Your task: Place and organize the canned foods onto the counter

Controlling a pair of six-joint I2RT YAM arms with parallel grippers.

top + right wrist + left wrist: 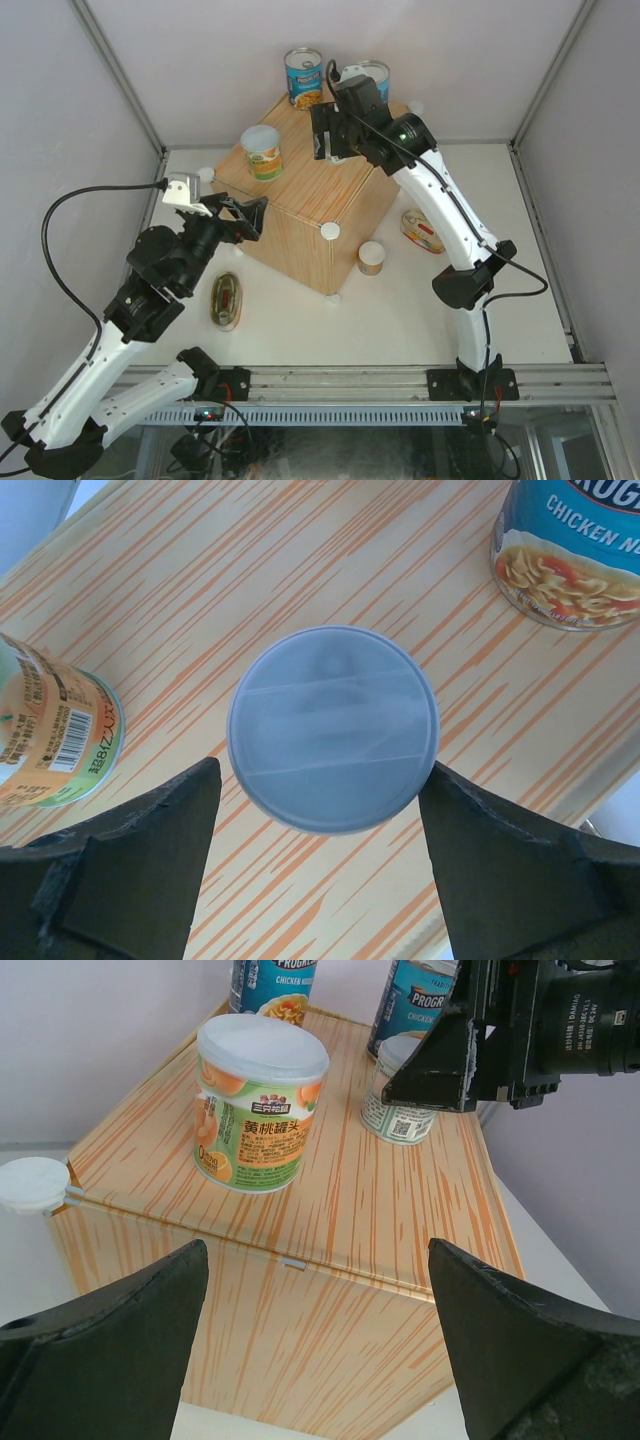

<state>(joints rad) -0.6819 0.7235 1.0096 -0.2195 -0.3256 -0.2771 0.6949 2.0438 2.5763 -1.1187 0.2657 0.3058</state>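
The right fingers (pixel 120 880) are standing open astride a pale-lidded can (pixel 332 742), which is sitting upright on the wood-grain surface (pixel 200 600) toward 1 o'clock; this looks like the approach to a grasp. The left fingers (pixel 100 1350) are hanging open, empty. The next move is calling for the right fingers to close on the can.

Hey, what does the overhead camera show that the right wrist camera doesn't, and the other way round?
Only overhead: the left pincer, the left oval tin, the right oval tin and a small can on the table beside the counter. Only the right wrist: the pale lid of another can, standing on the counter between the open right pincer's jaws; overhead the right arm hides it. Both: the counter's wood-grain top, the peach can and a blue soup can.
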